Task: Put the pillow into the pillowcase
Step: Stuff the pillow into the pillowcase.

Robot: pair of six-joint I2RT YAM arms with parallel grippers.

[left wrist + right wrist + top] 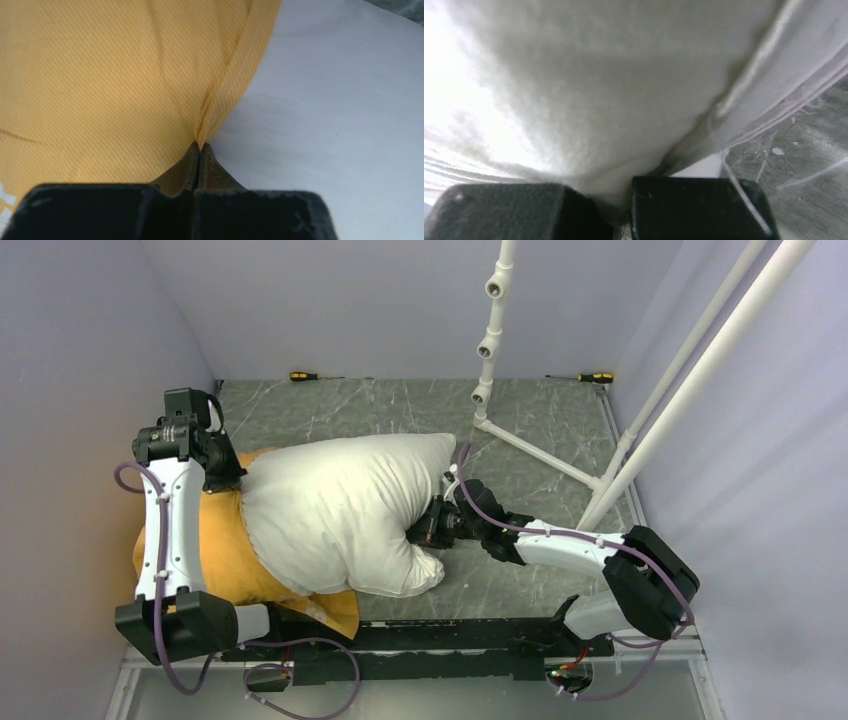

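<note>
Top external view showed you a yellow-handled screwdriver at the far left of the grey marbled table and another yellow-handled screwdriver far right. A white plastic pipe frame stood near the right end of the plump white fabric pillow. The pillow lay mid-table, long axis roughly left to right, its left end overlapping the orange-yellow fabric pillowcase. Your left gripper was pinched tight on the pillowcase hem. Your right gripper was clamped on the pillow's right end.

A grey marbled tabletop fills the middle of the top view, closed in by pale lilac walls. A yellow-and-black screwdriver lies at its far edge, upper left of centre, and a second screwdriver lies at upper right. A white pipe frame stands in the right half.
</note>
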